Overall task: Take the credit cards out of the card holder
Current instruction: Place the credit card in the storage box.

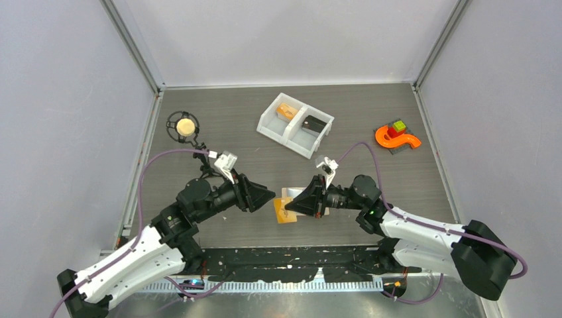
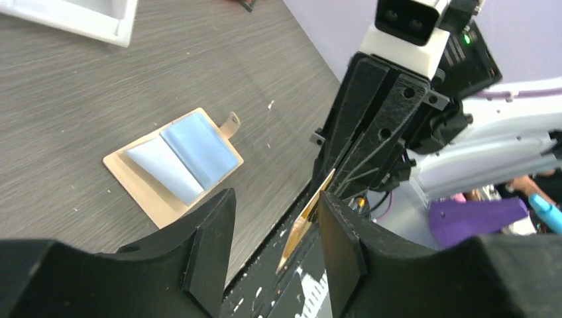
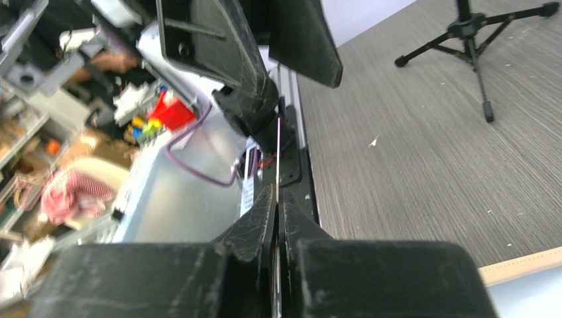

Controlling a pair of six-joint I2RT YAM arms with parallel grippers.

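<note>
Orange-tan credit card [image 2: 301,222]: thin, light, probably stiff and slick, clear of the open card holder [image 2: 173,162] on the tabletop [image 2: 99,99], clamped flat by one end in my right tool [image 3: 278,199], my left tool [image 2: 275,248] apart just short of the other end; best pinched across its faces.

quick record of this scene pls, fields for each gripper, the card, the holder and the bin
right gripper: shut on the orange-tan card, which shows edge-on
left gripper: open, fingertips just short of the card, not clamping it
card holder: lying open on the table, blue lining up, no gripper on it
white bin: far side of the table, orange item in one compartment, dark item in the other
</note>
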